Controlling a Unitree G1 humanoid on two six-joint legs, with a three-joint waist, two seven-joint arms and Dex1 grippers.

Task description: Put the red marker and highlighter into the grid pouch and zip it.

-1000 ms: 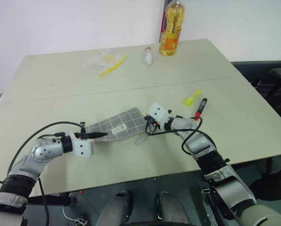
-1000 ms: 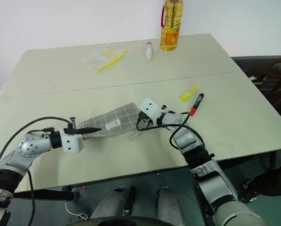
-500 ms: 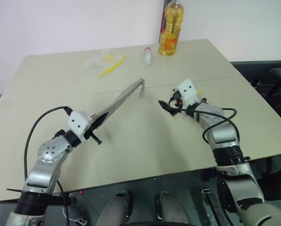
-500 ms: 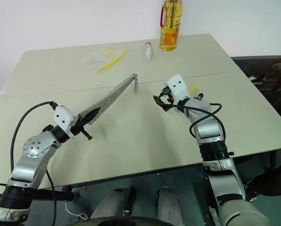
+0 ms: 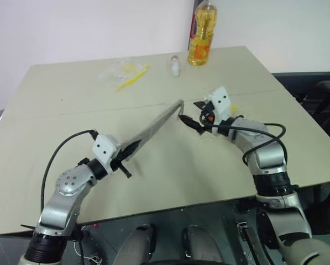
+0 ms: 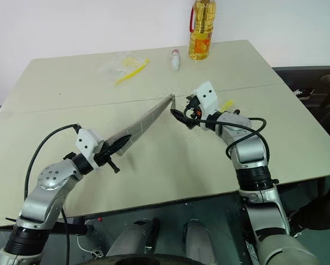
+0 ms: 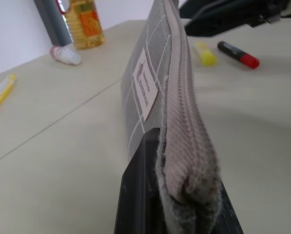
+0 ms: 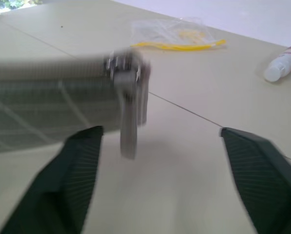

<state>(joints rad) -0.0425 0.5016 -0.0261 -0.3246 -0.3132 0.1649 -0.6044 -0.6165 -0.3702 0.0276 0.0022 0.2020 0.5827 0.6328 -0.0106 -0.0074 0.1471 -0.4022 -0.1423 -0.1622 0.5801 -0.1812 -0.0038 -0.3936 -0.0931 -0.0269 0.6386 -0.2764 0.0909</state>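
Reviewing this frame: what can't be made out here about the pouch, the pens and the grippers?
- Grid pouch: edge-on in the eye views, so its grid face is hidden; label print too small in the left wrist view.
- Zipper pull: blurred in the right wrist view.
- Highlighter: mostly hidden behind the right gripper and wrist.
- Left gripper: finger contact covered by fabric.

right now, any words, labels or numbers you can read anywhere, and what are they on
None can be read.
White label on the grid pouch: lines of dark print, too blurred to read.
Label on the oil bottle: orange and yellow, its print too blurred to read.
Red marker, highlighter and white tube: no print visible.
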